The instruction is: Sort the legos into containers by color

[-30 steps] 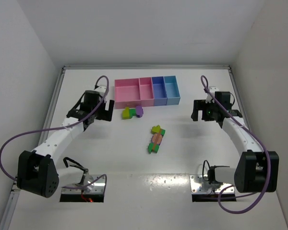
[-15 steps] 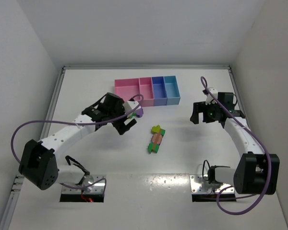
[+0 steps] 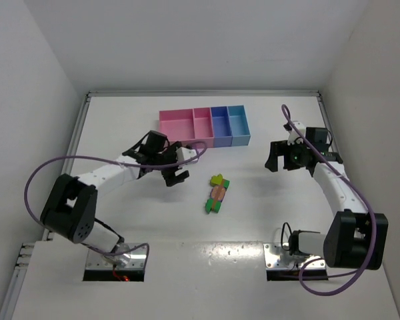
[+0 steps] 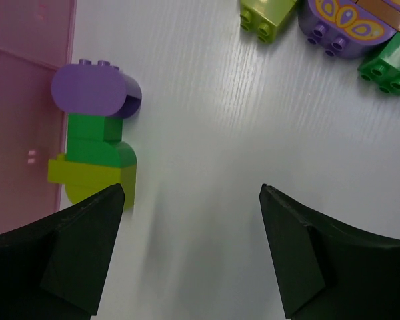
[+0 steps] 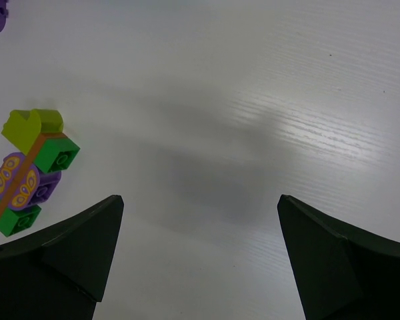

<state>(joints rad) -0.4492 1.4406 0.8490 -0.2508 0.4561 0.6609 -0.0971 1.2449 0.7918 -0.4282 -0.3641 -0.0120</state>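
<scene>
One lego stack, purple on green on yellow-green, lies beside the pink tray. My open, empty left gripper hovers just in front of it, the left fingertip near the yellow-green end. In the top view the left gripper hides that stack. A second lego cluster of yellow-green, salmon, purple and green lies mid-table and shows in the right wrist view. My right gripper is open and empty over bare table. The containers stand at the back.
The tray row runs from wide pink through narrow pink and purple-blue to light blue. White walls enclose the table on three sides. A purple cable loops off the left arm.
My left arm has swung right from the table's left side to the stack in front of the trays, covering it in the top view. The right arm has barely moved.
</scene>
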